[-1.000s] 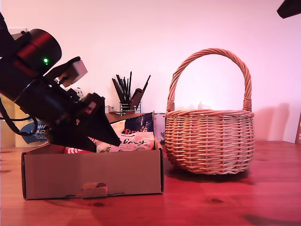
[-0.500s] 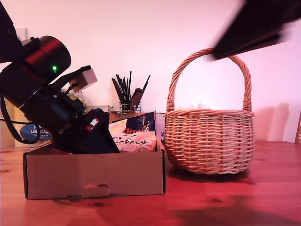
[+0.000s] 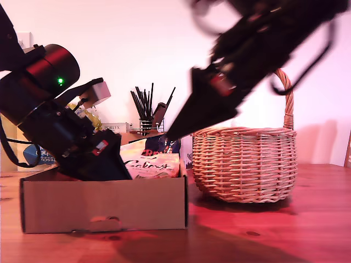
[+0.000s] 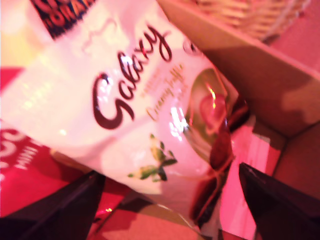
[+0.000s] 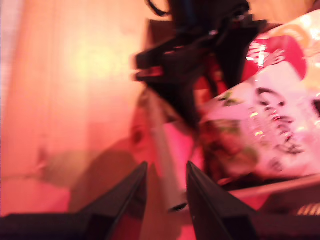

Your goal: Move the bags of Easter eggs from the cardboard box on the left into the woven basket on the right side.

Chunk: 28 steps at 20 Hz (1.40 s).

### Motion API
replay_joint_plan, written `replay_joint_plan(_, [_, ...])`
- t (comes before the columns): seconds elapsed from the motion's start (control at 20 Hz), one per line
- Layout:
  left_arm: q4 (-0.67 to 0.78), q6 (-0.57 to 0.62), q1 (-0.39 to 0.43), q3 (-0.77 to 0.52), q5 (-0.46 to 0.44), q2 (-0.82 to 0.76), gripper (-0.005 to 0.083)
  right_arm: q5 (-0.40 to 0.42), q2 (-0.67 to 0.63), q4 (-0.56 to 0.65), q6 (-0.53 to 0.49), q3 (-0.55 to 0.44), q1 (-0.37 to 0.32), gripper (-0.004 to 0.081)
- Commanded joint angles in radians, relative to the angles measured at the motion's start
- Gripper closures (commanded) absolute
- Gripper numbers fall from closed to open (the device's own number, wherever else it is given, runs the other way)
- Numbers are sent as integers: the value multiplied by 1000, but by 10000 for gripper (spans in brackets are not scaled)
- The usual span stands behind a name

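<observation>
Bags of Easter eggs [image 3: 149, 163] lay heaped in the cardboard box [image 3: 104, 205], at the exterior view's left, and only their tops showed above its front wall. Uppermost was a glossy cream pouch [image 4: 135, 115] with brown script reading "Galaxy"; a red bag [image 4: 25, 175] lay under it and a dark blue one [image 4: 62, 12] with orange lettering was cut off at the frame edge. My first gripper [image 4: 172, 200] reached down into the box, its fingers [image 4: 55, 205] spread wide on either side of the cream pouch's lower end, apparently not touching it. My second gripper [image 5: 164, 186] hung in the air between box and woven basket [image 3: 244, 164], badly blurred; its fingers [image 5: 122, 195] stood close together with a narrow gap and nothing between them. That arm hid most of the basket's arched handle [image 3: 286, 101]. The second wrist view was smeared, so the box edge there was hard to make out.
</observation>
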Motion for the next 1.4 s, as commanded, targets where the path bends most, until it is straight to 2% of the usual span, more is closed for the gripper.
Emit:
replay_joint_plan(0.0, [-74, 30, 9, -37, -8, 27, -6, 14, 51, 0, -13, 35, 11, 515])
replay_joint_plan(0.3, [-108, 35, 23, -37, -7, 27, -7, 27, 209, -24, -64, 68, 33, 511])
replay_joint_plan(0.5, [-108, 35, 23, -37, 14, 27, -7, 44, 258, -28, -80, 71, 35, 519])
replay_joint_plan(0.8, [-35, -1, 23, -37, 95, 27, -7, 43, 259, -61, -81, 71, 50, 784])
replay_joint_plan(1.0, [69, -41, 23, -37, 103, 29, -6, 44, 260, -68, -82, 71, 76, 783])
replay_joint_plan(1.15, [89, -53, 18, -37, 106, 31, -5, 45, 260, -81, -81, 71, 93, 783])
replay_joint_plan(1.25, [88, -53, 4, -37, 106, 36, 47, 48, 260, -90, -82, 71, 100, 783])
replay_joint_plan(1.35, [90, -65, -5, -37, 105, 55, 215, 68, 260, -100, -81, 71, 101, 783])
